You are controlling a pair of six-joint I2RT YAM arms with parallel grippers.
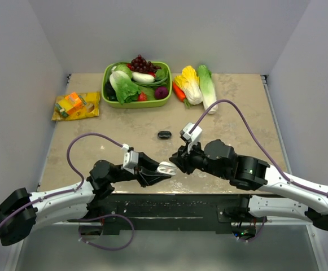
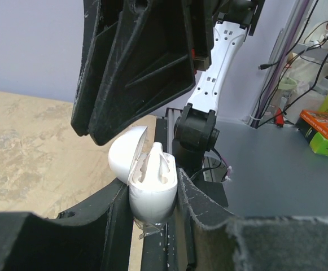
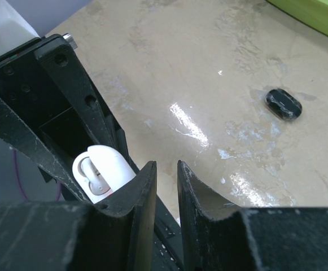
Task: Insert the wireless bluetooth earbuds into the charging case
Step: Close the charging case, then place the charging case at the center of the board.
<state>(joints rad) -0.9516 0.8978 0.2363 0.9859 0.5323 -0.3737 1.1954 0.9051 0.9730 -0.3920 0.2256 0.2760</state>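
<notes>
My left gripper (image 1: pixel 165 169) is shut on the white charging case (image 2: pixel 151 197), held upright off the table's near edge with its lid (image 2: pixel 124 153) swung open. White earbuds (image 2: pixel 157 161) stick up out of the case's wells. My right gripper (image 1: pixel 176 160) hovers right over the case, and its black fingers (image 2: pixel 135 73) fill the top of the left wrist view. In the right wrist view the jaws of that gripper (image 3: pixel 166 165) stand a narrow gap apart with nothing between them, and the open case (image 3: pixel 99 172) lies just to their left.
A small black oval case (image 1: pixel 164 134) (image 3: pixel 283 104) lies on the table beyond the grippers. At the back are a green basket (image 1: pixel 135 103) of toy vegetables, loose toy cabbages (image 1: pixel 197 84) and a yellow snack packet (image 1: pixel 76 105).
</notes>
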